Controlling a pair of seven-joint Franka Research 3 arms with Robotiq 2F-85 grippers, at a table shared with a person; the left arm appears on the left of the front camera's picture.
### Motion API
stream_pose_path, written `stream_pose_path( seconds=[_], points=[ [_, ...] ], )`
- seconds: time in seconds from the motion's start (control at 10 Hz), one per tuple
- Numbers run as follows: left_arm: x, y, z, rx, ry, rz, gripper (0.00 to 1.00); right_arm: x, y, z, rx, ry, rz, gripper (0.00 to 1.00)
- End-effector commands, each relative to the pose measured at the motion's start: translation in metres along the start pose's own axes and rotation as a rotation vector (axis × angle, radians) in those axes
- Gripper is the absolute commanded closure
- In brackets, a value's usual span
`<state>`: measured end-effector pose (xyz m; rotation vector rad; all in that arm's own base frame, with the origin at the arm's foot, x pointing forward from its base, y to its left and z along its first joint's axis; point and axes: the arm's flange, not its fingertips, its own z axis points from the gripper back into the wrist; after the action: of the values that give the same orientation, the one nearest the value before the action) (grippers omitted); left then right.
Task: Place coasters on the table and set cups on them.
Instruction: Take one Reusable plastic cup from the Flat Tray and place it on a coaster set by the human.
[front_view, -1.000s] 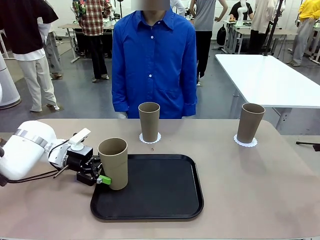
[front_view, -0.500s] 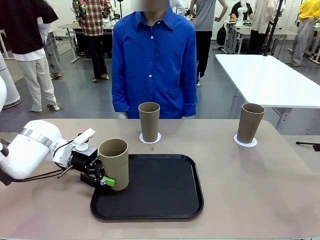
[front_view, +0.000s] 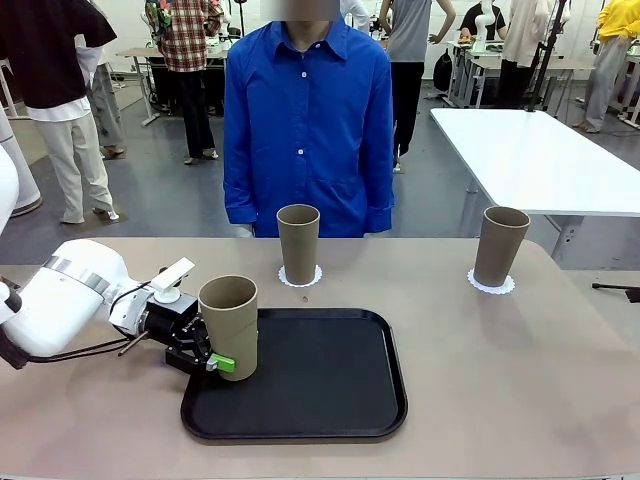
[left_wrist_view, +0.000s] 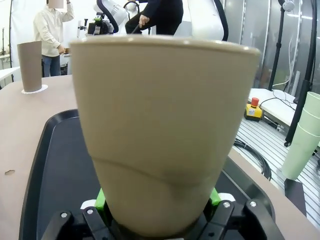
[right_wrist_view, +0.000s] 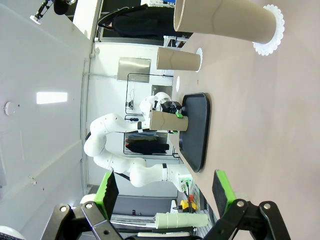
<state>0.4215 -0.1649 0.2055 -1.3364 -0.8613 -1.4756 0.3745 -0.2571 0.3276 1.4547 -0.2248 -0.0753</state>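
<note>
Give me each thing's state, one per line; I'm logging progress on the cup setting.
Left end effector: shut on the tray cup.
Right end effector: open, holding nothing.
Tray cup: upright on the tray's left edge, gripped low.
Middle cup: upright on a coaster.
Right cup: upright on a coaster.
Tray: flat on the table.

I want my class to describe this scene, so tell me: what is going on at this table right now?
The left gripper is shut on a khaki cup at the left edge of the black tray. Two more cups already stand on white coasters on the beige table. A person in a blue shirt stands at the far side. The right gripper is open, holding nothing.
</note>
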Motion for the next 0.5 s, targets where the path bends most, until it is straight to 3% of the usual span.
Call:
stream_pose_path(
  seconds=[0.0, 0.1, 0.2, 0.4],
  points=[
    [-0.004, 0.0, -0.001, -0.018, 0.019, -0.035, 1.0, 0.0, 0.0, 0.0, -0.009, 0.005, -0.007, 0.0],
    [0.004, -0.004, 0.004, -0.026, 0.016, -0.05, 1.0, 0.0, 0.0, 0.0, -0.009, 0.005, -0.007, 0.0],
    [0.017, -0.01, 0.011, -0.013, 0.009, -0.068, 0.77, 0.0, 0.0, 0.0, -0.009, 0.005, -0.007, 0.0],
    [0.064, -0.027, 0.027, 0.04, -0.006, -0.061, 0.77, 0.0, 0.0, 0.0, -0.009, 0.005, -0.007, 0.0]
  ],
)
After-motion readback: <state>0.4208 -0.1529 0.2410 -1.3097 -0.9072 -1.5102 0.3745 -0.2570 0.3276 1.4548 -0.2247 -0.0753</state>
